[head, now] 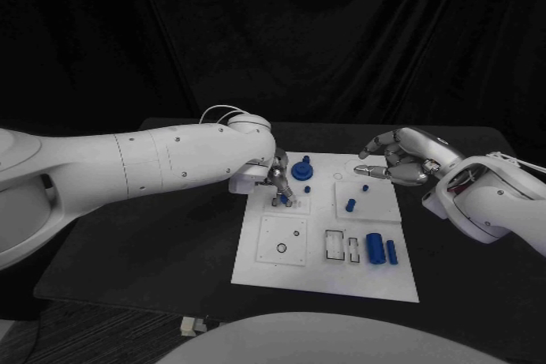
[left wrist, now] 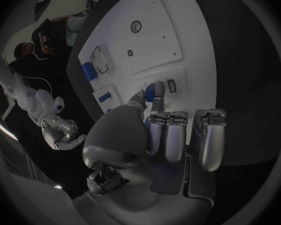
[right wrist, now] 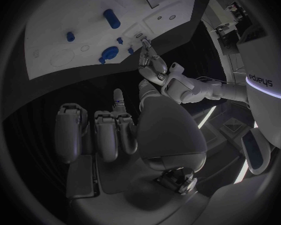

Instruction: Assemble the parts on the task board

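Note:
The white task board (head: 324, 257) lies in the middle of the black table. My left hand (head: 271, 177) reaches over its back left part and pinches a small blue part (head: 283, 198) just above a square inset. In the left wrist view the same blue part (left wrist: 150, 92) sits between thumb and fingertip of the left hand (left wrist: 172, 135), over the board (left wrist: 147, 30). My right hand (head: 397, 163) hovers over the board's back right corner, fingers curled in, holding nothing. The right wrist view shows the right hand (right wrist: 112, 130) above the board (right wrist: 53, 55).
A large round blue knob (head: 301, 171) and a small blue peg (head: 307, 189) stand right beside the left hand. Another blue piece (head: 350, 205) stands mid-board. Two blue cylinders (head: 375, 244) lie at the front right beside rectangular slots (head: 334, 245). Round holes (head: 281, 248) mark the front left inset.

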Tool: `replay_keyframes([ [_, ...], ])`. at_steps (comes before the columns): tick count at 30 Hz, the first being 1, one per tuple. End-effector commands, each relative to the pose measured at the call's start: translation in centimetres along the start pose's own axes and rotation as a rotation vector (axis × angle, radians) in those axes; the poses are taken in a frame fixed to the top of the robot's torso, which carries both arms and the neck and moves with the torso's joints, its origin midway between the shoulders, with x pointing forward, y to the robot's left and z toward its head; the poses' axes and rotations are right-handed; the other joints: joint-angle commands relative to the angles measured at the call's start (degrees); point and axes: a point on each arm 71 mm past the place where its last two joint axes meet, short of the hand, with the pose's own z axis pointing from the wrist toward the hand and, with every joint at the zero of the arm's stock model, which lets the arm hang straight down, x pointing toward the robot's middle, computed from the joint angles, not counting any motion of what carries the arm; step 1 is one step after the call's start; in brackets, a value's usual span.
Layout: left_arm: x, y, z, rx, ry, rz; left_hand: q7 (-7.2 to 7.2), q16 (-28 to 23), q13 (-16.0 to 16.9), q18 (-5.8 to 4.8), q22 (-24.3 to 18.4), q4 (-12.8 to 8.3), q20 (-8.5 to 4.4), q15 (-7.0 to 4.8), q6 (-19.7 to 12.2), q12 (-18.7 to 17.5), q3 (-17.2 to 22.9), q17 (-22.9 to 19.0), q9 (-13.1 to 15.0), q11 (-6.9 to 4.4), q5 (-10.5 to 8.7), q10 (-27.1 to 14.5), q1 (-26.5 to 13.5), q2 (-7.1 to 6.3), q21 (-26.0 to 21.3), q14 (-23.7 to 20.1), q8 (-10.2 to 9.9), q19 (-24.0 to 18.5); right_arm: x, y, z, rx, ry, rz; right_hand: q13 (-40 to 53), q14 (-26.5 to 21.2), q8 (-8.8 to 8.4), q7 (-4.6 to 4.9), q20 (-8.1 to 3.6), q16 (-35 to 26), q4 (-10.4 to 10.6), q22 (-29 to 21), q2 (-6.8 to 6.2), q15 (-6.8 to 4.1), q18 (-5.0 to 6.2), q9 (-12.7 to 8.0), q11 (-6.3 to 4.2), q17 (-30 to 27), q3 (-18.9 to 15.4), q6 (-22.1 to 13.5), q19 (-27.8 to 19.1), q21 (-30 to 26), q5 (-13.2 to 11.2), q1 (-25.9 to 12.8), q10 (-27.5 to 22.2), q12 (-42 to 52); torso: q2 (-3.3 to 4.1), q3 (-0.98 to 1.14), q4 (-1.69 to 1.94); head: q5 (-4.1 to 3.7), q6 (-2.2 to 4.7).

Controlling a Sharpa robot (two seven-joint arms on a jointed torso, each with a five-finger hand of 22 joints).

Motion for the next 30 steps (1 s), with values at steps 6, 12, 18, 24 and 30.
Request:
replay_keyframes([
  [6,0.12,-0.08,0.33,-0.005,-0.011,-0.046,0.31,0.15,15.09,-0.74,11.71,0.55,-0.27,-0.35,-0.34,0.21,0.60,15.08,0.16,-0.18,0.13,5.96,-1.11,-0.07,-0.13,5.84,-0.49,3.21,0.31,-0.19,-0.08,0.017,0.012,-0.003,15.09,6.00,-0.23,-0.01,0.34,0.17,-0.23,11.81,0.02,0.36,0.64,-0.13,0.37,15.10,0.24,0.27,1.12,-0.50,0.27,0.60,5.88,0.20,0.03,-0.02,0.00,0.10,-0.01],
  [12,0.04,-0.01,0.38,-0.001,-0.033,-0.067,0.36,0.15,15.09,-0.74,11.71,0.74,-0.25,-0.33,-0.51,0.21,0.88,15.08,0.19,-0.13,0.05,5.96,-1.36,-0.21,-0.14,5.84,-0.65,3.21,0.37,-0.24,-0.12,0.018,0.013,-0.003,15.09,6.00,-0.26,0.01,0.34,0.17,-0.22,11.74,0.04,0.36,0.69,-0.15,0.36,15.10,0.23,0.24,1.01,-0.71,0.32,0.67,5.88,0.20,0.06,-0.04,-0.01,0.05,-0.01],
  [18,0.09,0.04,0.42,0.001,-0.042,-0.077,0.50,0.15,15.09,-0.71,11.60,1.07,-0.20,-0.24,-0.84,0.21,1.45,15.08,0.26,-0.03,-0.36,5.96,-1.77,-0.38,-0.23,5.84,-0.96,3.12,0.43,-0.28,-0.15,0.019,0.014,-0.002,15.09,6.00,-0.29,0.02,0.35,0.17,-0.22,11.73,0.05,0.36,0.70,-0.18,0.37,15.10,0.22,0.22,0.99,-0.74,0.36,0.73,5.88,0.20,0.06,-0.04,0.01,0.08,-0.01],
  [24,0.33,-0.14,0.55,0.005,-0.037,-0.075,0.59,0.15,15.09,-0.70,11.59,1.40,-0.14,-0.17,-0.93,0.21,1.88,15.08,0.34,0.06,-0.80,5.96,-2.13,-0.43,-0.25,5.84,-1.12,3.10,0.50,-0.28,-0.16,0.018,0.015,-0.001,15.09,6.00,-0.29,0.02,0.35,0.17,-0.22,11.73,0.05,0.36,0.70,-0.18,0.37,15.10,0.22,0.22,0.99,-0.74,0.36,0.73,5.88,0.20,0.03,-0.03,0.00,0.11,-0.01],
  [30,0.51,-0.28,0.66,0.005,-0.028,-0.069,0.62,0.15,15.09,-0.69,11.54,1.50,-0.12,-0.15,-0.96,0.21,2.01,15.08,0.36,0.08,-0.94,5.96,-2.25,-0.48,-0.29,5.84,-1.17,3.06,0.54,-0.28,-0.18,0.018,0.017,-0.001,15.09,6.00,-0.32,0.02,0.36,0.17,-0.23,11.69,0.08,0.37,0.72,-0.20,0.38,15.10,0.21,0.20,0.93,-0.84,0.42,0.83,5.88,0.20,0.01,-0.03,0.00,0.12,-0.01],
])
